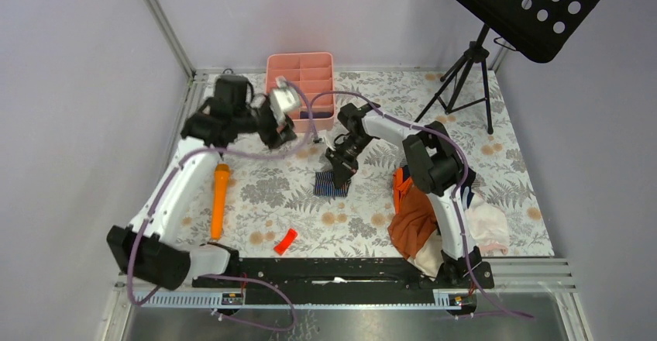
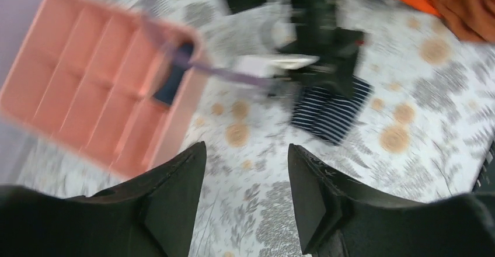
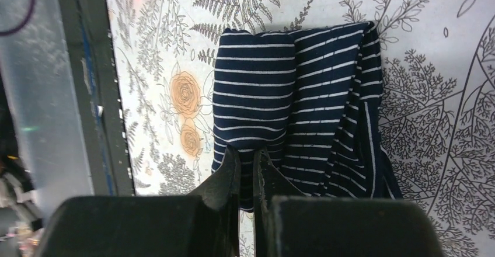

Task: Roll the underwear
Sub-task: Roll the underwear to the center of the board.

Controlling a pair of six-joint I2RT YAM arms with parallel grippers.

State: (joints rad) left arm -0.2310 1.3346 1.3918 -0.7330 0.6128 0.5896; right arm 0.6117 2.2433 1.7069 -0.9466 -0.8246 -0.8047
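The right gripper (image 3: 246, 162) pinches the edge of the striped underwear (image 3: 297, 87), which lies folded just in front of the pink tray (image 1: 300, 56). The left gripper (image 2: 245, 181) hovers beside the tray, fingers spread.

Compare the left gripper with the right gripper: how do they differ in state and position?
The left gripper has its jaws wide apart and holds nothing; the right gripper has its jaws nearly together, pinching an edge of the striped underwear. The left gripper hangs in the air near the pink tray; the right gripper is down at the cloth. Both have dark fingers.
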